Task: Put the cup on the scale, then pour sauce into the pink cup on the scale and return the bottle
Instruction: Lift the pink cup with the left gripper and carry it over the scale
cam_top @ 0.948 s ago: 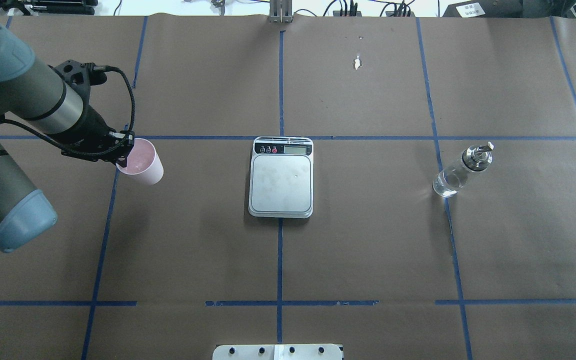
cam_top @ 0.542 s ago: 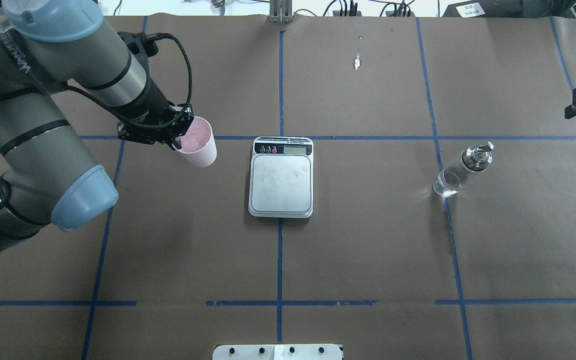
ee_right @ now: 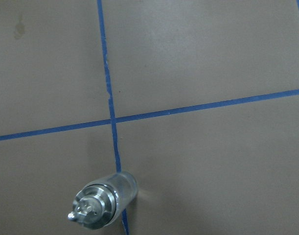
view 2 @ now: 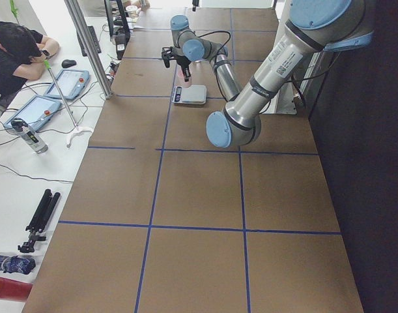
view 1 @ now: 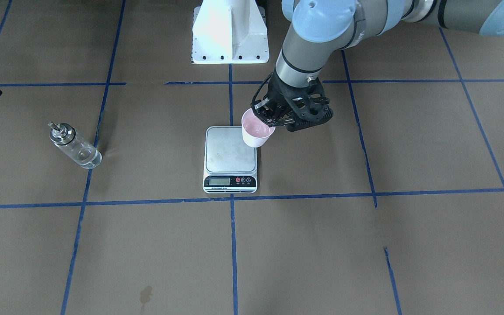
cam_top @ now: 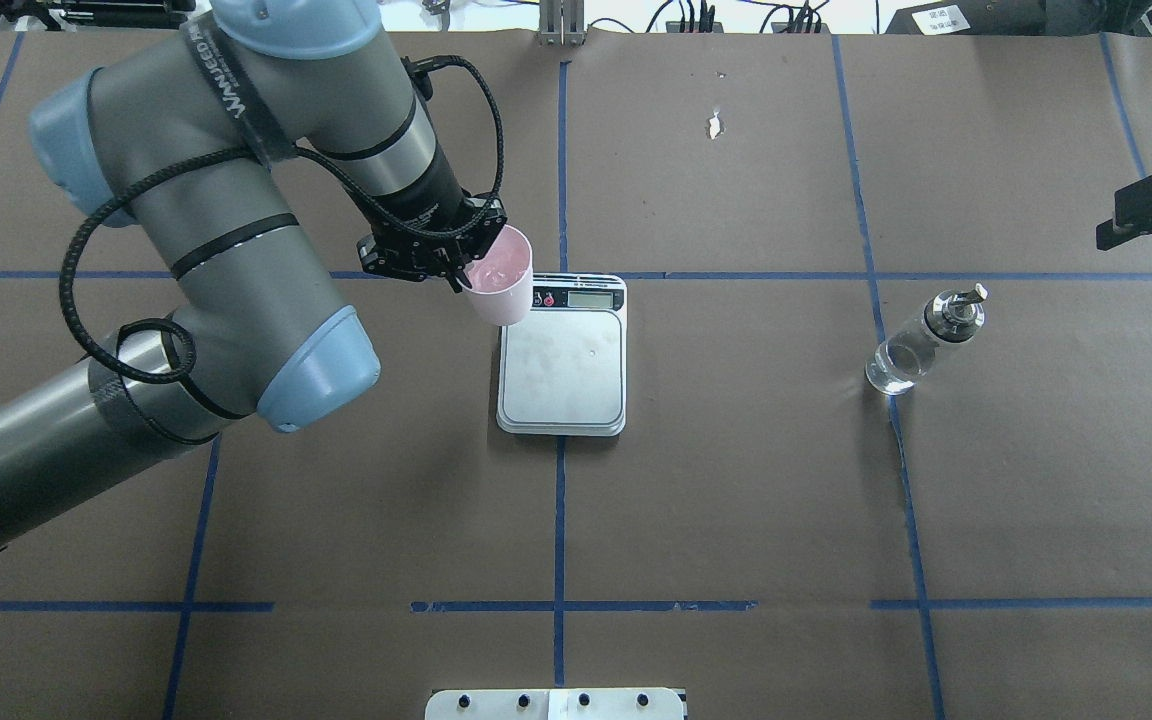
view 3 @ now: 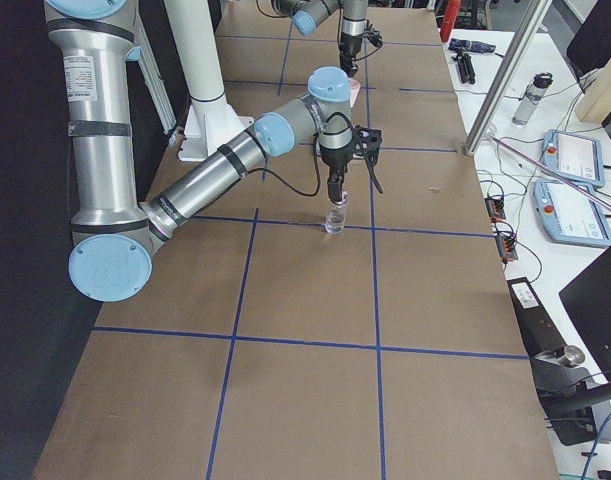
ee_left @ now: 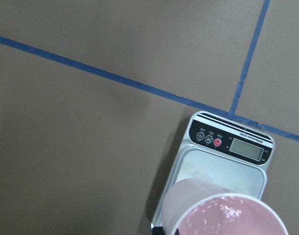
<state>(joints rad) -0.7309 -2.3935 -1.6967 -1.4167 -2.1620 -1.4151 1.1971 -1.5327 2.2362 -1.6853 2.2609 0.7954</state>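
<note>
Now the left end effector (cam_top: 461,275), pinching the cup (cam_top: 499,285) by its rim, has carried it from the counter's far left to the left edge of the scale (cam_top: 563,370), raised, not yet set down; lowering onto the platform looks next; the bottle (cam_top: 921,340) stands untouched, well right; the right end effector (cam_top: 1151,205) has edged in, spread wide open

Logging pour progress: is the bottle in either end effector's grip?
No, the bottle stands free on the table, while the left end effector holds only the cup.
</note>
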